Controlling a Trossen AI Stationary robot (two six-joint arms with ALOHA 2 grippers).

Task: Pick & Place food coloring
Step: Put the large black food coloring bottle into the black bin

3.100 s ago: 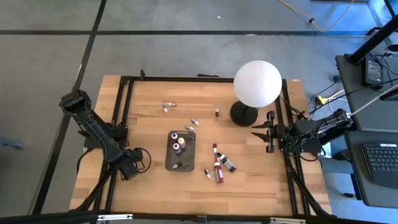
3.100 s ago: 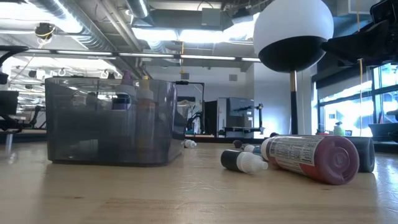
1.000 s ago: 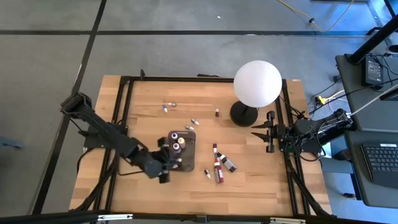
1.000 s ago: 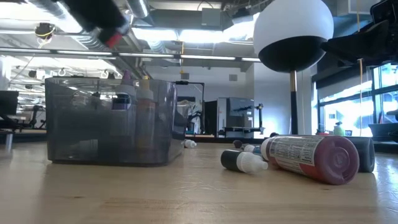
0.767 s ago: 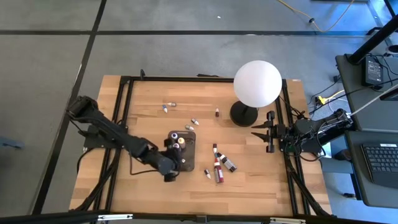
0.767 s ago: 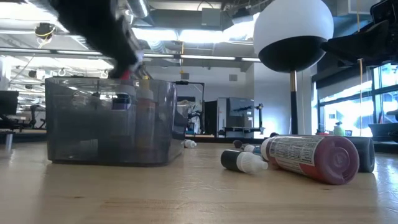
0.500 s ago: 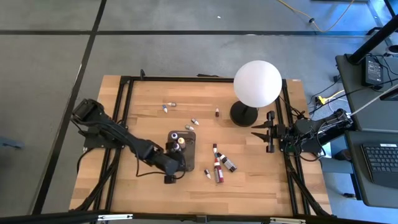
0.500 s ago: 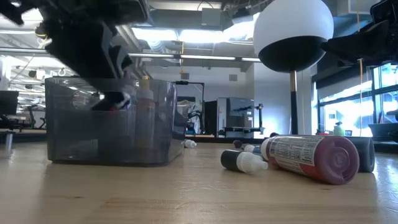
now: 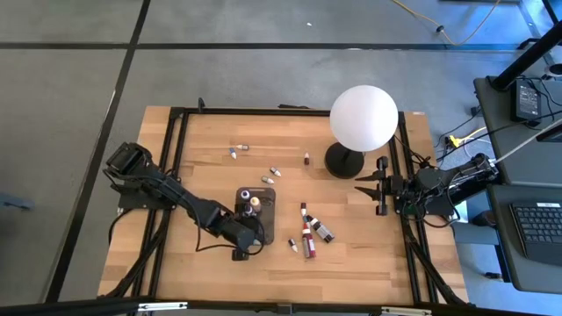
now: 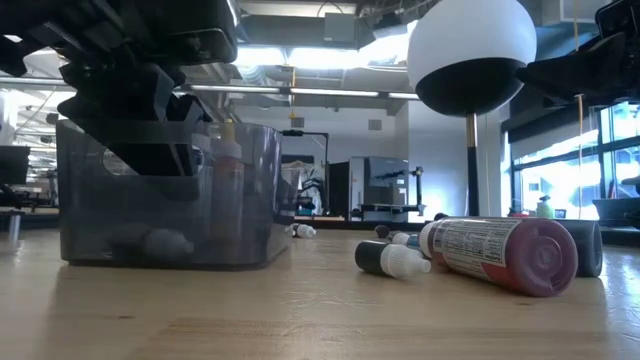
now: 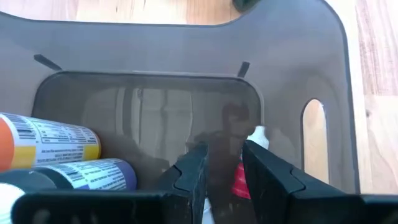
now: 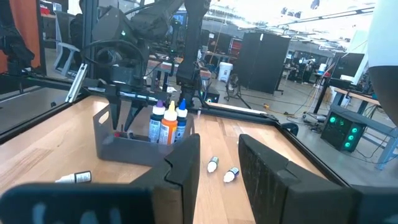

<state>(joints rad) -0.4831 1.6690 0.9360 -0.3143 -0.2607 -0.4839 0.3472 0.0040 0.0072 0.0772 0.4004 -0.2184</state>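
Note:
The dark grey tray [image 9: 266, 195] stands mid-table with food coloring bottles [image 12: 169, 123] upright in its far part. My left gripper [image 11: 224, 152] reaches down into the tray's near end [image 10: 150, 140], open. A small red bottle with a white cap [image 11: 240, 182] lies on the tray floor just beyond its fingers [image 10: 165, 240]. More bottles lie loose on the table: a large red one [image 9: 307, 239], a dark one [image 9: 320, 231] and several tiny ones [image 9: 269, 180]. My right gripper [image 9: 379, 186] waits open at the right edge.
The white globe lamp [image 9: 363, 118] on its black base stands at the far right, close to my right gripper. Tiny bottles [image 9: 237, 150] are scattered across the far half of the table. A black frame [image 9: 176, 175] borders the table.
My left gripper has moved toward the tray and reached into its near end, tipping steeper. The red bottle it carried has left the fingers and now lies on the tray floor. The tray has slid slightly.

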